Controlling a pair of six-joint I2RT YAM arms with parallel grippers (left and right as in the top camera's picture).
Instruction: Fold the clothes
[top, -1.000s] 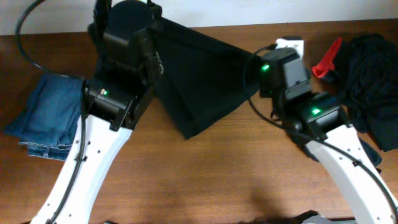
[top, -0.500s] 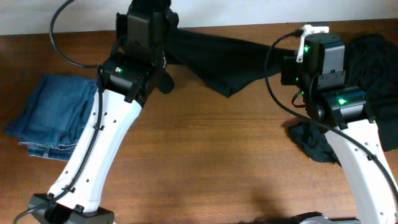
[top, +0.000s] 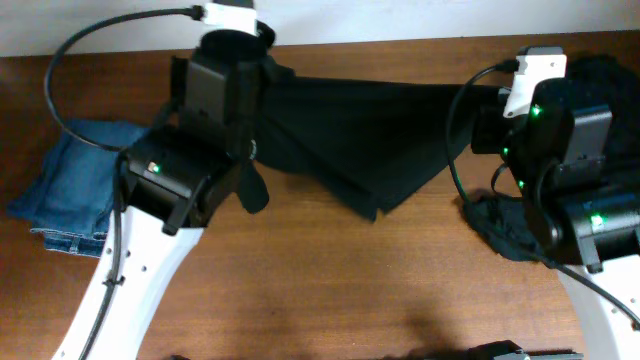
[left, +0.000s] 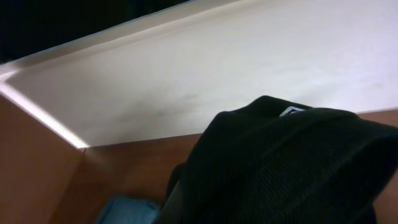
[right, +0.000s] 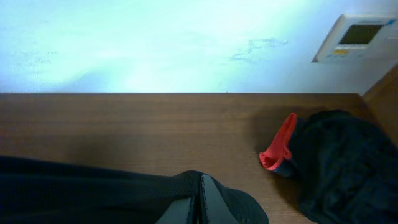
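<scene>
Right gripper (right: 200, 190) clenching edge of black garment (top: 370, 140); left gripper (top: 262, 78) clamping bunched fabric at other end. Garment hanging stretched between both arms over rear of table (top: 330, 280). Jeans (top: 75, 190) lying far left; second black heap (right: 339, 162) sitting right.

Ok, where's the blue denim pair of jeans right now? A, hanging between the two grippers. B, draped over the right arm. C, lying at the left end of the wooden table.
C: the blue denim jeans lie on the wooden table at its left end.
</scene>
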